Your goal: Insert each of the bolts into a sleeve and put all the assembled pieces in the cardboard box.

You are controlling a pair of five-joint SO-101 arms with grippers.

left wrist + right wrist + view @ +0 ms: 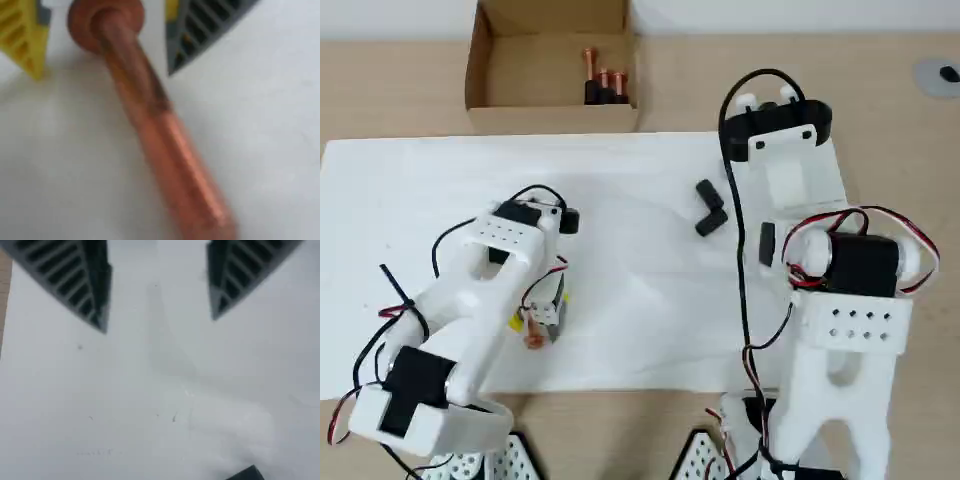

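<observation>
Left side, near edge: left arm's end effector (102,72) is down at the white sheet (640,300) that covers the wooden tabletop (880,90). Its jaws are parted. The yellow-padded finger (20,35) and the grey ribbed finger (205,25) straddle the head of 1 copper-coloured metal bolt (165,135), with a gap showing on each side. The bolt stands on its head on the sheet, shank pointing up.

Far edge, left of centre: open brown cardboard box (480,70) on the bare tabletop, just beyond the sheet. Inside it, against the right part of the near wall, 3 copper bolts seated in black sleeves (605,85) lie side by side.

Centre-right: 2 short black cylindrical sleeves (711,208) on the sheet, loose, close together, well apart from the bolt.

Right side: right arm's end effector (159,320) is over bare sheet, its 2 dark ribbed fingers (75,275) spread wide with nothing between them. A dark object (245,473) shows at the frame edge; can't tell what it is.
</observation>
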